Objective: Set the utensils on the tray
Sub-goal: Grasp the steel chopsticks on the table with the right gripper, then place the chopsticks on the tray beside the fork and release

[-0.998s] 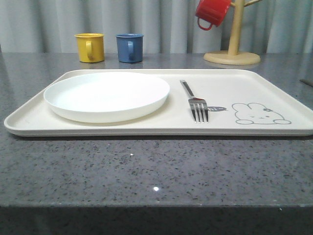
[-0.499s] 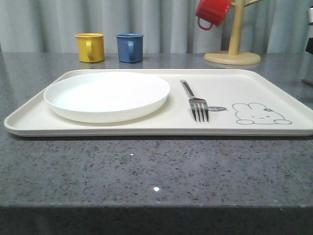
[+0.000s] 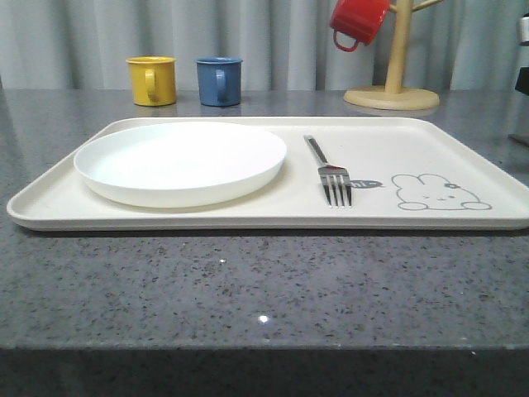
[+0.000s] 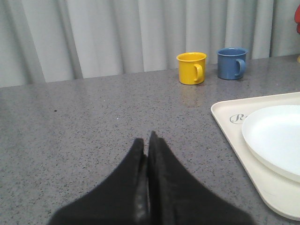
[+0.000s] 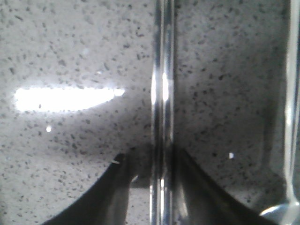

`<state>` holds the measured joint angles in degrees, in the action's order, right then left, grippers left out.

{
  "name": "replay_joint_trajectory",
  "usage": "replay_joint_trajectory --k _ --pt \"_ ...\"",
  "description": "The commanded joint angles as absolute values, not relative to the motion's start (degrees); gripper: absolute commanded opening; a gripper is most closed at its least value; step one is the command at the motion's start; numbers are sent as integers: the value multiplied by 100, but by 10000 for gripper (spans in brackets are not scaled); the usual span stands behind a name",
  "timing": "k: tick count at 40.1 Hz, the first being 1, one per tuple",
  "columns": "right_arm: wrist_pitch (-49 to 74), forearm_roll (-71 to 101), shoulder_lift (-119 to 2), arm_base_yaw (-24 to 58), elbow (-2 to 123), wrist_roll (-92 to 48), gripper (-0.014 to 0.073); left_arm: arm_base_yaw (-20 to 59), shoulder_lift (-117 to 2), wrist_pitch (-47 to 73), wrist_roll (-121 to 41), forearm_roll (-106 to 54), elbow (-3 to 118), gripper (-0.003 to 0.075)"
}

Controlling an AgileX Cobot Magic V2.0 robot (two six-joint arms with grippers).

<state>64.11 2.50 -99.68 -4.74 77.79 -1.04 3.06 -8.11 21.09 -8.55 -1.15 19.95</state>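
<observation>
1. The right gripper (image 5: 161, 187) is straddling the chopsticks (image 5: 161, 93) lying on the counter (image 5: 70, 47), fingers parted either side, seemingly to pinch them; no grip is visible yet
2. The left gripper (image 4: 146, 154) is idling closed and empty
3. The fork (image 3: 331, 169) is lying on the tray (image 3: 463, 149) beside the plate (image 3: 180, 161), tines pointing toward the camera
</observation>
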Motion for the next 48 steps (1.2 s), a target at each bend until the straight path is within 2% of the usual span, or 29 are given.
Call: replay_joint_trajectory --k 1,4,6,15,23,37,48 --pt "6410 285 -9852 -478 7872 -161 80 300 -876 1631 -817 -172 2151 -18" --pt "6410 290 -9803 -478 7872 -161 -2 300 -876 1631 -817 -172 2151 -18" --pt "6419 290 -9759 -478 7884 -108 -25 300 -876 1631 -817 -172 2151 -18" --pt "6632 284 -9090 -345 8008 408 -25 300 -876 1631 -817 -172 2151 -18" --pt "7081 284 -8734 342 8401 1015 -25 300 -876 1631 -817 -172 2151 -18" --pt "6514 291 -9198 2046 8481 2029 -25 300 -876 1631 -817 -172 2151 -18" --pt "6200 310 -9789 2191 8481 2546 -25 300 -876 1631 -817 -172 2151 -18"
